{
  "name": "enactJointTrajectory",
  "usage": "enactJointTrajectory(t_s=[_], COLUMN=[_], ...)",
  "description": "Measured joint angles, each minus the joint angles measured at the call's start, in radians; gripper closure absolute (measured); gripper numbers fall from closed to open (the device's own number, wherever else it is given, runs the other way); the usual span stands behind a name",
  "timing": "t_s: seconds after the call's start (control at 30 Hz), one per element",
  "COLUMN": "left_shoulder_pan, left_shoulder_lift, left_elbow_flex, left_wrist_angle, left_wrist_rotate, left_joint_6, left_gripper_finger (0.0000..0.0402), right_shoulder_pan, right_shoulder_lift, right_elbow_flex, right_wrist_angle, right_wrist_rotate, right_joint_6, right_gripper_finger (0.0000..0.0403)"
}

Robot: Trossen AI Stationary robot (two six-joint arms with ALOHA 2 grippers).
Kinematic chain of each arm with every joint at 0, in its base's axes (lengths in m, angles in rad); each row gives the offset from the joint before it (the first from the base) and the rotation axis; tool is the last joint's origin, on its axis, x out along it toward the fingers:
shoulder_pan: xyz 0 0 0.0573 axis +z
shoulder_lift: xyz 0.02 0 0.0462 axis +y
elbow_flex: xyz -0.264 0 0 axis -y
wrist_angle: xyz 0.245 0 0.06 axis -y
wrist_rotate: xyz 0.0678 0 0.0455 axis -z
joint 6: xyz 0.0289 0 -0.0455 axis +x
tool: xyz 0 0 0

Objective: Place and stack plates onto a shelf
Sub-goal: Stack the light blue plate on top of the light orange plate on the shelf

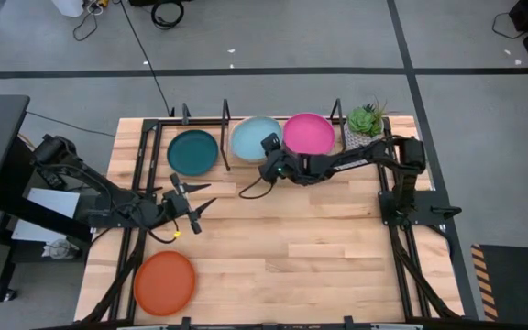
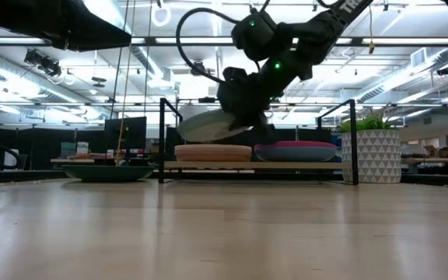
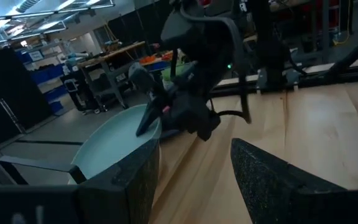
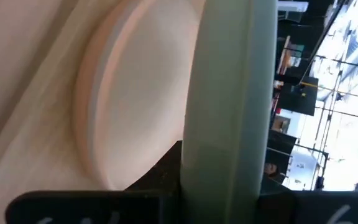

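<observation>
My right gripper reaches from the table's right to the shelf at the far edge and is shut on the light teal plate. In the low view this plate hangs tilted just above a peach-tan plate lying flat on the shelf's left half. The magenta plate lies on the shelf's right half on top of another plate, and the dark teal plate on the table left of the shelf. The orange plate lies flat near the table's near left corner. My left gripper hovers open left of centre. My right gripper pinches the light teal plate's rim on its near right side, one finger under the plate and one over it. The fingers come slanting down from the table's right. The plate is lifted clear, tilted, its far side lower, over the peach-tan plate.
A small green plant in a white patterned pot stands at the shelf's right end, close to my right arm. Thin black upright posts stand at the shelf's two ends. Bare wood stretches across the table's middle and near right side.
</observation>
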Motion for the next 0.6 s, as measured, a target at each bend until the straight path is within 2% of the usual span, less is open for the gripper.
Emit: enactJointTrajectory(t_s=[0.23,0.43,0.6], left_shoulder_pan=[0.000,-0.001,-0.001], left_shoulder_lift=[0.001,0.001,0.002], left_elbow_flex=[0.000,0.000,0.000], left_wrist_angle=[0.000,-0.002,-0.002], left_wrist_rotate=[0.000,0.000,0.001], left_joint_6=[-0.001,-0.027,-0.034], left_gripper_finger=[0.0195,0.0195,0.0196], right_shoulder_pan=[-0.018,-0.020,-0.018], right_shoulder_lift=[0.008,-0.004,-0.016], right_elbow_flex=[-0.001,-0.001,0.000], right_wrist_angle=[-0.005,-0.011,-0.098], right_wrist_rotate=[-0.091,-0.025,-0.060], right_joint_6=[-0.007,-0.006,0.037], right_gripper_finger=[0.0324,0.0286,0.0263])
